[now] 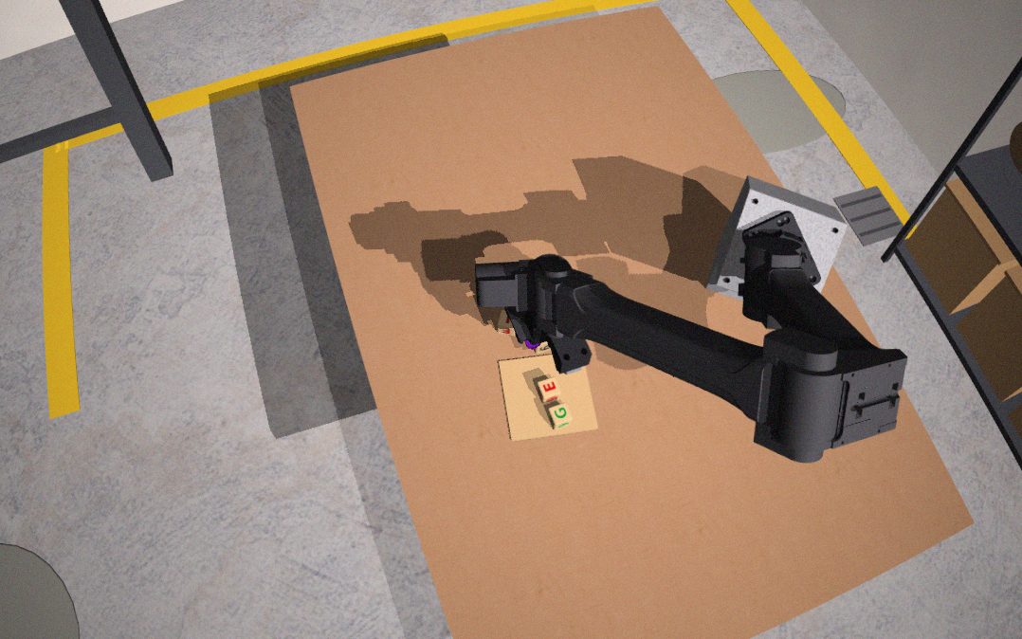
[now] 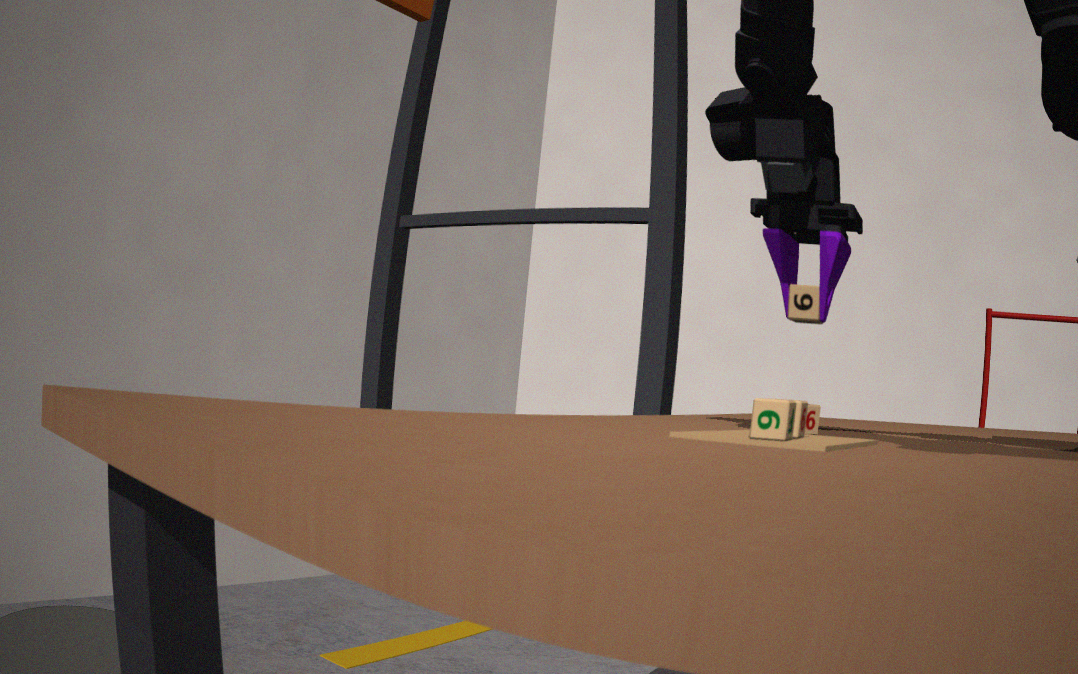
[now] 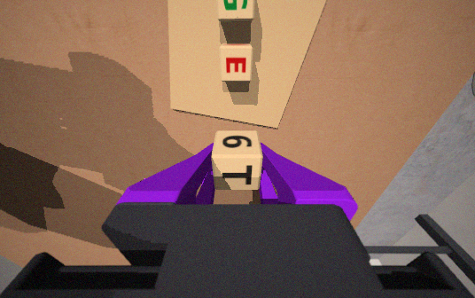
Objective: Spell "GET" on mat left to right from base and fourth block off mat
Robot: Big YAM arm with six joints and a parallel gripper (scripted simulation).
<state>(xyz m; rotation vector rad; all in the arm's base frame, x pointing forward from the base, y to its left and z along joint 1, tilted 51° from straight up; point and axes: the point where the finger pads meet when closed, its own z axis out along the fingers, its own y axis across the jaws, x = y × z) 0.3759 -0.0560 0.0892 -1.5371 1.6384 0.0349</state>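
My gripper is shut on the T block. The block shows a black T on one face and a 6 on another. It hangs high above the table, just off the mat's edge beyond the E block. The tan mat lies flat on the table. On it the G block and the E block sit side by side, letters up. In the top view the arm hides most of the gripper; only a bit of purple finger shows.
A fourth block with red marks peeks out under the wrist, off the mat on the brown table. The arm's base stands at the table's right side. A dark shelf frame stands beyond the right edge.
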